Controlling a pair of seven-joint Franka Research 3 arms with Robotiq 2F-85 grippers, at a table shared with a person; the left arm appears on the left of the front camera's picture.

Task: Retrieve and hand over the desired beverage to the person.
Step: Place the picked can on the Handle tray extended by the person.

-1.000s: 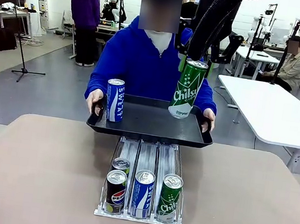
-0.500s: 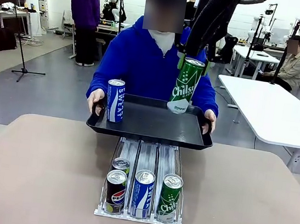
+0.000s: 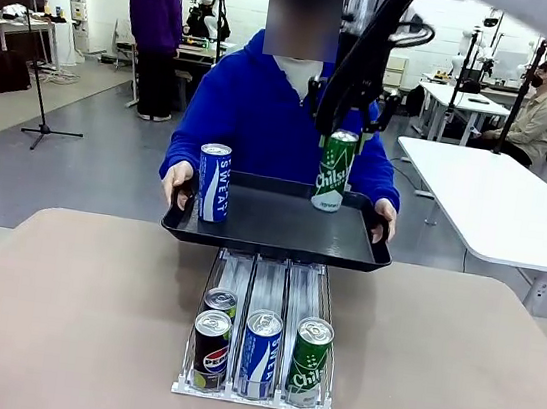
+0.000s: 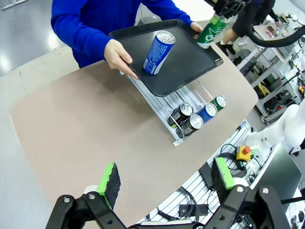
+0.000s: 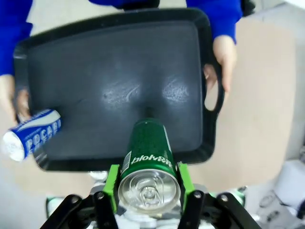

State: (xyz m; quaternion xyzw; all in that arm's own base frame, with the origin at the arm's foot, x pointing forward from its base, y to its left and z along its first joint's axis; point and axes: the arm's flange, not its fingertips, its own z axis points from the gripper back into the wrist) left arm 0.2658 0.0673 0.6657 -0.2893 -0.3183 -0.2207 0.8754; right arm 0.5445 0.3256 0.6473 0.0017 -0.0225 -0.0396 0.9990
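Right end effector (image 5: 147, 187) clamps the green Chilsung can (image 3: 334, 170) over the tray's (image 3: 279, 241) right half, base contact unclear; left end effector (image 4: 165, 177) gapes empty; the person (image 3: 265, 113) grips the tray, thumbs partly hidden.

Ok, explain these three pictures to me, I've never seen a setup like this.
Two robot arms share a table with a person in blue. The front view looks across the table at that person, who holds a black tray by its sides. The other two views come from cameras on the arms' wrists. The right gripper is shut on a green can and holds it over the tray; whether the can touches the tray is unclear. The left gripper hangs open above the table, holding nothing. A blue can stands on the tray. On the table a clear rack holds four more cans in lanes.
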